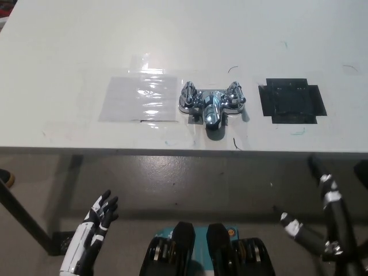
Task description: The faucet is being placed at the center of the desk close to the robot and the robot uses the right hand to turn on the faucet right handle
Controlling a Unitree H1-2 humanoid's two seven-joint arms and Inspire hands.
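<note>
Standing on the white desk [69,40], the chrome faucet [211,104] sits at the middle of the desk's width, close to the front edge nearest the robot. Its spout [213,115] points toward that edge. The right handle [236,94] and the left handle [188,95] rise on either side of the spout, and nothing is touching either one.

A clear plastic sheet [141,98] lies flat just beside the faucet on the robot's left. A black taped square [292,101] lies on the desk on the robot's right, a little apart from the faucet.

The black right hand [332,241] is at the lower right, below the desk's front edge and over the grey floor [190,184]. Its fingers [323,184] are spread wide and hold nothing. It is well apart from the faucet and makes no contact with the desk.

The white left hand [95,230] rests at the lower left, also below the desk edge, with its fingers apart and empty.

A dark desk leg [23,218] runs diagonally across the lower left corner.
</note>
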